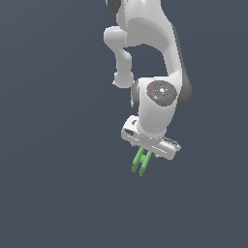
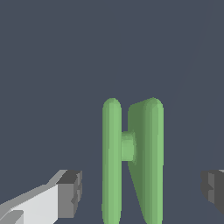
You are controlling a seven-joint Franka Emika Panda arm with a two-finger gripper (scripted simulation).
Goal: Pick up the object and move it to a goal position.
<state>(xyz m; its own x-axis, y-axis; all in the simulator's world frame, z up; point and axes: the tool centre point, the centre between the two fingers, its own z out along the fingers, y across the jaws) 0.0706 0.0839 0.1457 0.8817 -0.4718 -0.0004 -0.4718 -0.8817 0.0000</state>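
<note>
Gripper (image 2: 141,188) hangs right over the green object (image 2: 132,159), fingers (image 2: 70,192) spread wide, one on each side of it, neither touching. This looks like the approach before the grasp; next it needs centring, then closing on both slabs.

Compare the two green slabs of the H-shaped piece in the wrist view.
The one slab shows edge-on as a narrow rounded bar; the other slab shows part of its flat face, so it looks wider. The first keeps an even width; the second's face narrows along its length. Both are bright green, round-ended, parallel, joined by the crossbar, and lie between the gripper fingers without touching them.
</note>
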